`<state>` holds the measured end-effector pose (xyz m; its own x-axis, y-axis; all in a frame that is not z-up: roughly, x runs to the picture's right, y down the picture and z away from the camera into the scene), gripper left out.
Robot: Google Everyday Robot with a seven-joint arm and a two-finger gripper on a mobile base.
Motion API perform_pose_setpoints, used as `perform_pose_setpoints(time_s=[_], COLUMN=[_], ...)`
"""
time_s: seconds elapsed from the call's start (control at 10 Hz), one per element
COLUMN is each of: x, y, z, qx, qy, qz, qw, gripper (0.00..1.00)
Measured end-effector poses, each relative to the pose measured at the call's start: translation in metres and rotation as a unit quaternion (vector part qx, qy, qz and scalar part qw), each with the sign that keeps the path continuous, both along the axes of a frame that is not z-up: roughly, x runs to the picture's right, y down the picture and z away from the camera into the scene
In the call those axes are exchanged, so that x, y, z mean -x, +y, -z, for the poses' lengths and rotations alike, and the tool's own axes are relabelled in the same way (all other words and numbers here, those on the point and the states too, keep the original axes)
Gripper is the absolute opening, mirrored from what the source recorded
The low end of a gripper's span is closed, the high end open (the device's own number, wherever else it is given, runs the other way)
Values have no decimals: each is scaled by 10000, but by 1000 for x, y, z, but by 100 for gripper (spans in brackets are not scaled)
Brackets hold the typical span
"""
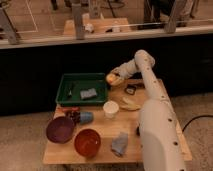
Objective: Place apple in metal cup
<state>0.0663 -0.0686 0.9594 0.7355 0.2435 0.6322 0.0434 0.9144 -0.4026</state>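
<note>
The apple (110, 78) is yellow-orange and sits by the fingers of my gripper (113, 78), which is open. The apple is at the green tray's far right corner. My white arm reaches up from the lower right, bends at the elbow (143, 57) and comes down leftwards to the apple. A small dark shiny object (130, 90) that looks like the metal cup stands on the table, a little right of and nearer than the apple, partly under the forearm.
The green tray (65, 97) holds a grey block (89, 93). On the wooden table (102, 131) are a white paper cup (110, 108), a banana (131, 104), a blue cup (86, 117), a purple bowl (60, 129), a red bowl (87, 142) and a grey cloth (119, 144).
</note>
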Motion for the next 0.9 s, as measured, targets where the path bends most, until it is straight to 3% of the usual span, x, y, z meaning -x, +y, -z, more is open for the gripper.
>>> perform_pose_setpoints(time_s=[0.3,0.6,0.8,0.9], x=[3,-13,-23,-29], y=[-1,-2,16,31], z=[1,24,48,63], qx=[-9,38,139,169], qy=[-23,-162,-194,-153], qz=[-11,86,431,749], qw=[10000,9998,9988,9969], gripper=[80,80,80,80])
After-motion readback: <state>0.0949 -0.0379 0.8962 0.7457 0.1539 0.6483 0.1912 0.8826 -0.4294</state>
